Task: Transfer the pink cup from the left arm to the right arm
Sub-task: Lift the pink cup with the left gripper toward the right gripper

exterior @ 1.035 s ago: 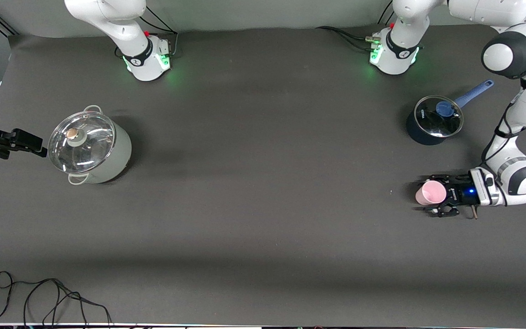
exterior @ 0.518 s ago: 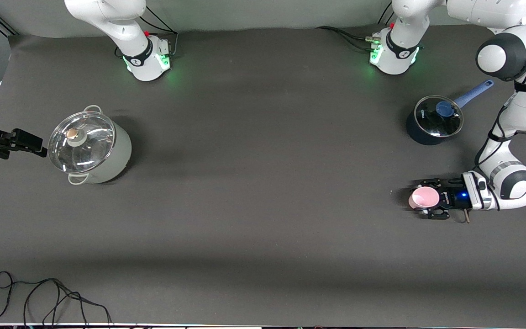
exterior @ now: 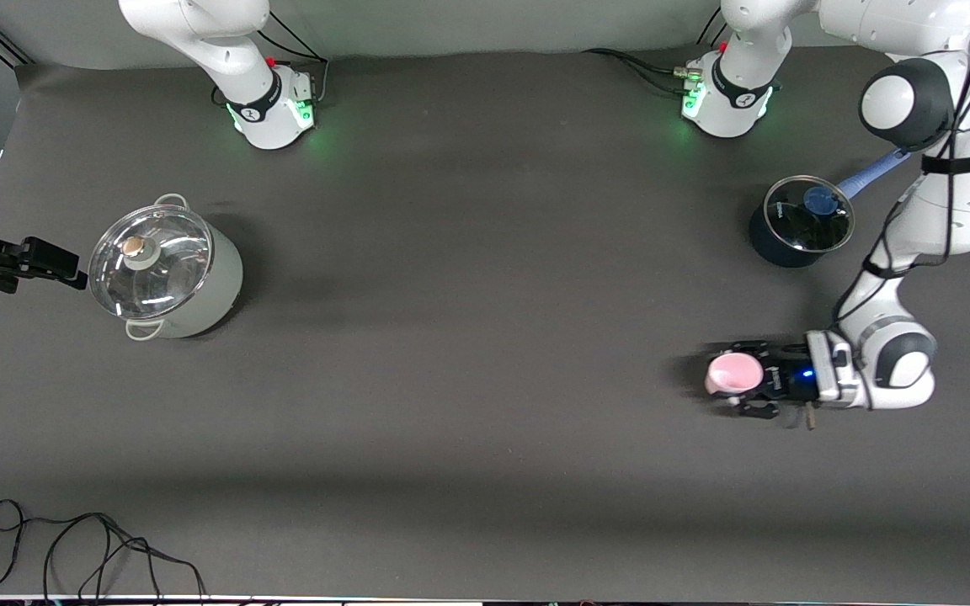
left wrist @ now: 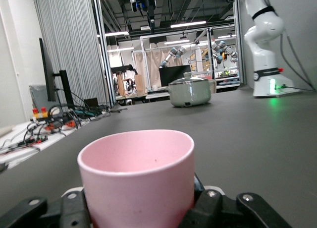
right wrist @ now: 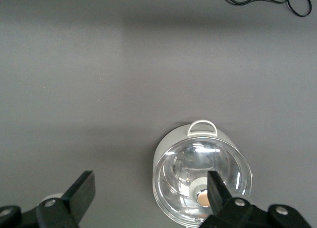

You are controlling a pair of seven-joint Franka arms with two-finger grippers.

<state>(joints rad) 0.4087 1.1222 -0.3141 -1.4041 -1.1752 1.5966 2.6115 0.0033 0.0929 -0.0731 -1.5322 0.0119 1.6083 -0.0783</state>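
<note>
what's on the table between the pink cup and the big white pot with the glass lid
Nothing: in the front view only bare dark table lies between the pink cup, held in the left gripper, and the white pot.

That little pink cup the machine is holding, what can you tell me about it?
The pink cup is a small, plain light-pink tumbler, plastic by its look, slightly tapered, with no handle. It stands upright, mouth up, and appears empty. The left end effector is shut on its sides, holding it over bare table toward the left arm's end. Nothing else touches it.
</note>
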